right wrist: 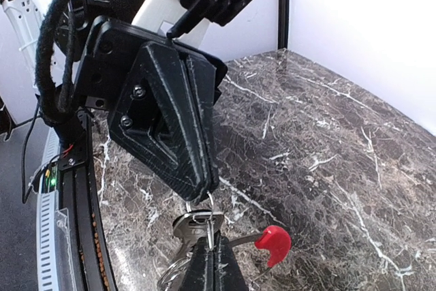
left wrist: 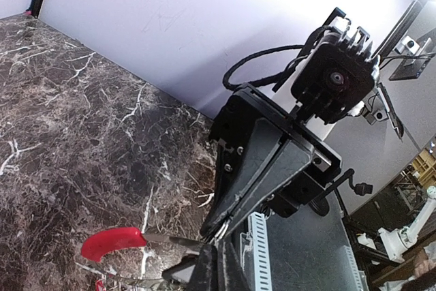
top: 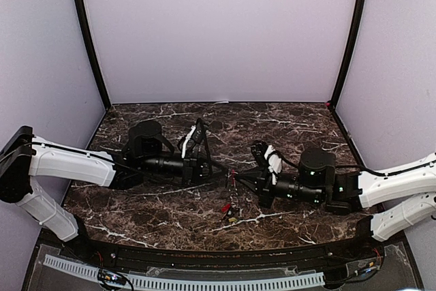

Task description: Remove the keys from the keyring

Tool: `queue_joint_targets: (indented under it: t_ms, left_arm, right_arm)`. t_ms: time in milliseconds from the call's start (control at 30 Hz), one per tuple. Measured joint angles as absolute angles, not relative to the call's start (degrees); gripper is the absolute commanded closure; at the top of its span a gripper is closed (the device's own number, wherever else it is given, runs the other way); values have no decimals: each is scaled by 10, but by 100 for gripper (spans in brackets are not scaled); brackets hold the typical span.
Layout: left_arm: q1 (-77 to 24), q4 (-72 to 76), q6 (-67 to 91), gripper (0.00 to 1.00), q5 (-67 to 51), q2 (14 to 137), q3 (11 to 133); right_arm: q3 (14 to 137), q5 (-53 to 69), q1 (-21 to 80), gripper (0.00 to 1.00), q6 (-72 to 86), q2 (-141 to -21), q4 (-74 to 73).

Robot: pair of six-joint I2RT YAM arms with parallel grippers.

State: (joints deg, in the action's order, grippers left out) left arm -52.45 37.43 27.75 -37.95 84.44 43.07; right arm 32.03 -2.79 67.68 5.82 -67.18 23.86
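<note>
Both grippers meet tip to tip above the middle of the table, each shut on the thin silver keyring [right wrist: 210, 215]. My right gripper [right wrist: 209, 249] pinches its lower part; my left gripper [right wrist: 194, 183] grips its top. In the left wrist view my left gripper [left wrist: 219, 249] holds the ring wire [left wrist: 223, 228] against the right gripper's fingers [left wrist: 262, 168]. A plain silver key [right wrist: 185, 226] and a red-headed key [right wrist: 274, 244] hang from it; the red head also shows in the left wrist view [left wrist: 111, 243]. From above, the left gripper [top: 225, 174] and the right gripper [top: 240, 179] hold the keys [top: 229, 209] dangling.
The dark marble table [top: 170, 216] is walled by pale panels on three sides. A black rail and a white slotted cable strip [top: 204, 281] run along the near edge. A second smaller ring [right wrist: 170, 274] hangs below the silver key.
</note>
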Motion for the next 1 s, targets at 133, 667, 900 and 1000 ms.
queue_joint_targets:
  t_ms: [133,667,900,1000]
  left_arm:
    - [-524,401,300,100,-385,853,431]
    - [-524,415,322,100,-408,877,431]
    - [-516,415,321,100,-367,863,416]
    - [-491,402,321,100,-319,819,371]
  right_arm:
    - [298,-42,680,100,50,-669,289]
    - [267,-73,682,100,24,-669,404]
    - [261,-102,682,100,24,-662,420]
    - [258,-120,682,100,24,-642,417]
